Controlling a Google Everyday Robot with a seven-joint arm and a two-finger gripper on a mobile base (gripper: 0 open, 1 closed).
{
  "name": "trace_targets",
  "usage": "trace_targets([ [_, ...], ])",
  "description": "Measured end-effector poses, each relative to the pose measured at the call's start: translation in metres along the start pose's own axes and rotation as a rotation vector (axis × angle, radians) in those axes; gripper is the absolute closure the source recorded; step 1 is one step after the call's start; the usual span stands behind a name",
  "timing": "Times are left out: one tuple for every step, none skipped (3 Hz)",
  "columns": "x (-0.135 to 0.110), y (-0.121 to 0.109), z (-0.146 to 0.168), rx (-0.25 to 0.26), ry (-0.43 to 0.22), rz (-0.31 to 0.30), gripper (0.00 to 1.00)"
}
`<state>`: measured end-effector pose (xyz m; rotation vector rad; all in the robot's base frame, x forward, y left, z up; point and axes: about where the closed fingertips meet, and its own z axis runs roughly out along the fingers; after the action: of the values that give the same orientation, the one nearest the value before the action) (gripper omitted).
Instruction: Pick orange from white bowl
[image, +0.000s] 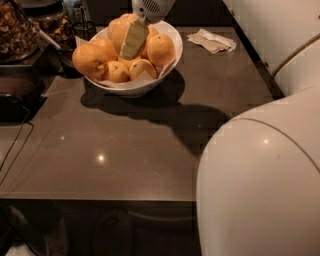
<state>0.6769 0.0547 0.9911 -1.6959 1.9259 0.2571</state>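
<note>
The white bowl (150, 84) stands at the back of the dark table, lined with white paper and heaped with oranges. A large deep-orange orange (90, 60) lies at its left rim, another (160, 49) at the right, and one (120, 31) on top at the back. Smaller, paler fruits (116, 71) lie in front. My gripper (133, 41) comes down from the top edge of the view. Its cream-coloured tip lies against the top orange, in the middle of the heap.
A crumpled paper napkin (213, 40) lies right of the bowl. Jars of nuts (16, 31) and a dark appliance (15, 95) with a cable (15, 150) stand at the left. My white arm (295, 50) and body (260, 190) fill the right and front.
</note>
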Motion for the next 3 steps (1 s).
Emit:
trace_targets([
  [0.005,0.023,-0.02,0.027,-0.023,0.058,1.0],
  [0.013,0.05,-0.034,0.06,-0.025,0.098,1.0],
  [0.016,0.055,-0.03,0.05,-0.016,0.097,1.0],
])
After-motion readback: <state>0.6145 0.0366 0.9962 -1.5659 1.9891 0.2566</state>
